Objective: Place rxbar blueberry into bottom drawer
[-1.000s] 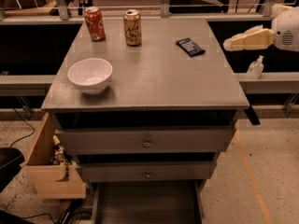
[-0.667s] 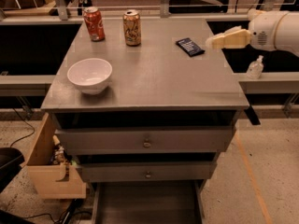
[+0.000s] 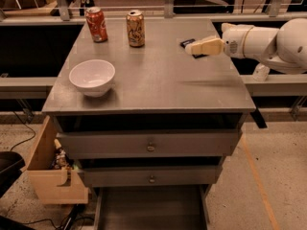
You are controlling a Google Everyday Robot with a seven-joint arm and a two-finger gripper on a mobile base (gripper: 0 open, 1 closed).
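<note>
Navy snack bar (image 3: 186, 42) lies far right on the cabinet top (image 3: 158, 83), mostly hidden behind your gripper (image 3: 202, 47); you cannot tell its grip. A shallow, off-centre pinch could skid it off the edge, missing the open bottom drawer (image 3: 148, 211).

We note a grey metal tabletop (image 3: 158, 83) standing on a speckled concrete floor (image 3: 280, 176), with a light wooden box (image 3: 48, 178) at its lower left. The tool (image 3: 191, 47) hangs over the tabletop's far-right area.
</note>
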